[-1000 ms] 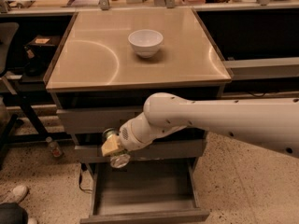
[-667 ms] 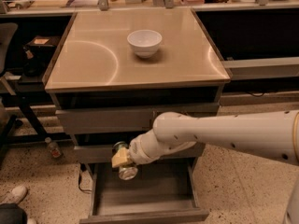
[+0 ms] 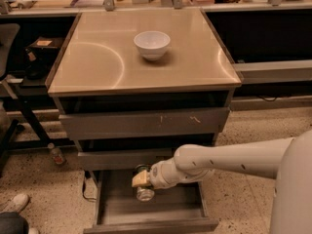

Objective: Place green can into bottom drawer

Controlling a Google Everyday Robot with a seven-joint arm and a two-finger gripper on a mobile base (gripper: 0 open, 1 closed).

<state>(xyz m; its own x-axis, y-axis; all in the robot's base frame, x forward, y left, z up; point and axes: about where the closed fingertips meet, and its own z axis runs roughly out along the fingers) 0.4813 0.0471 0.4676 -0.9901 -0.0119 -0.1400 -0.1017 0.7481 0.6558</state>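
My gripper (image 3: 140, 180) reaches in from the right on a white arm and sits just above the open bottom drawer (image 3: 173, 209), below the middle drawer front. It is shut on the green can (image 3: 145, 193). The can's shiny clear body shows below the tan fingers, and its green top is mostly hidden by them. The can hangs over the drawer's left half. I cannot tell whether it touches the wood-grain floor.
A white bowl (image 3: 152, 44) stands on the cabinet top (image 3: 97, 62). The top drawer (image 3: 146, 123) and middle drawer (image 3: 114, 159) are slightly open. A small bottle (image 3: 56, 154), chair legs and a shoe (image 3: 14, 204) are on the floor at the left.
The gripper with the can has moved down and to the right, from in front of the middle drawer to above the open bottom drawer.
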